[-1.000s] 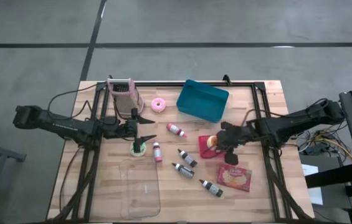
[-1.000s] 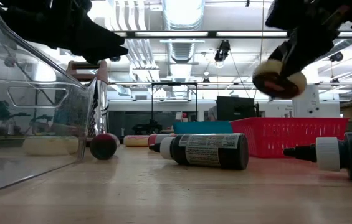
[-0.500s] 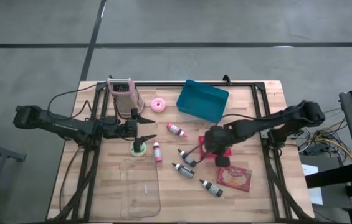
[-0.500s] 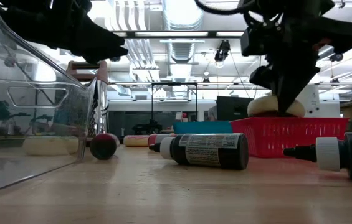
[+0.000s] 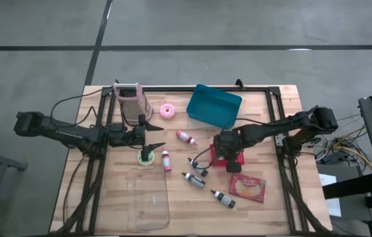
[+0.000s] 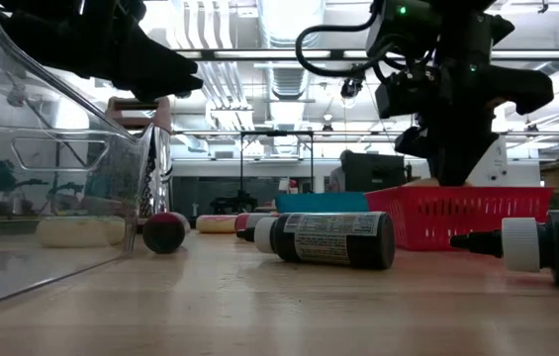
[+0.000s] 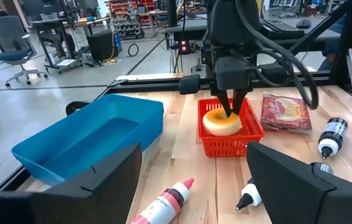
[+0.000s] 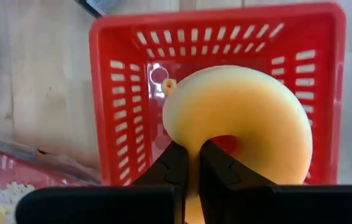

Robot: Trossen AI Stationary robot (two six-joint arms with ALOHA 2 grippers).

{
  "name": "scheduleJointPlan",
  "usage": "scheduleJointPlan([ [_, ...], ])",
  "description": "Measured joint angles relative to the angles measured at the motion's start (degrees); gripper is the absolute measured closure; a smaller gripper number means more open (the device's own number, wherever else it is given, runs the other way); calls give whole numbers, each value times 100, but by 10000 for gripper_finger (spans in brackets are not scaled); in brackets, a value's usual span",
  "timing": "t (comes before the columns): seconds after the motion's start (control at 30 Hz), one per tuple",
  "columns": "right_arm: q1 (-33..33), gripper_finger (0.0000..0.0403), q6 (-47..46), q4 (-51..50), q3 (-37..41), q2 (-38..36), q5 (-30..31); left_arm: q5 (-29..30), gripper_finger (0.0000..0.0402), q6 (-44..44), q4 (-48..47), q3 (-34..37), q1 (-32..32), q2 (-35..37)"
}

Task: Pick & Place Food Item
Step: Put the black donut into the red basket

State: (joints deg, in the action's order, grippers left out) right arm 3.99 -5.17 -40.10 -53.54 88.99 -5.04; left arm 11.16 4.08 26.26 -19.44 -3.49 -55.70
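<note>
Right gripper (image 8: 188, 168) has its two dark fingers drawn close together on the ring of a pale yellow doughnut (image 8: 250, 127), one finger passing through the hole and the other on the outer side, so the ring wall is pinched between them. From the left wrist view the same gripper (image 7: 232, 111) comes straight down onto the doughnut (image 7: 221, 122), which is held at about the rim of the red basket (image 7: 249, 134), clear of its floor.

Handling, as a judgement: the doughnut looks light and somewhat soft, with a smooth matte skin, probably a foam or rubber model. A pinch across the ring wall suits it, since the hole gives the inner finger a sure seat and the piece cannot slide out sideways. A hard squeeze would likely dent it; a loose one could let it swing on the fingers. The basket is slotted thin plastic and light, so a snagged finger could drag it along the table.

Seen from above, the basket (image 5: 237, 160) stands right of the table's centre, between the blue bin (image 5: 214, 106) toward the far edge and a red snack packet (image 5: 247, 187) toward the near edge. Several small bottles (image 5: 192, 179) lie just beside it toward the middle.

Left gripper (image 5: 151, 137) hangs over the left half of the table, fingers spread and empty, above a green roll (image 5: 147, 158).
</note>
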Motion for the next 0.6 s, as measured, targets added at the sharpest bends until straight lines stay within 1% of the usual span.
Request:
scheduleJointPlan([
  [0.6,-35,390,87,-2,7,50,7,-4,109,-2,-20,0,0,2],
])
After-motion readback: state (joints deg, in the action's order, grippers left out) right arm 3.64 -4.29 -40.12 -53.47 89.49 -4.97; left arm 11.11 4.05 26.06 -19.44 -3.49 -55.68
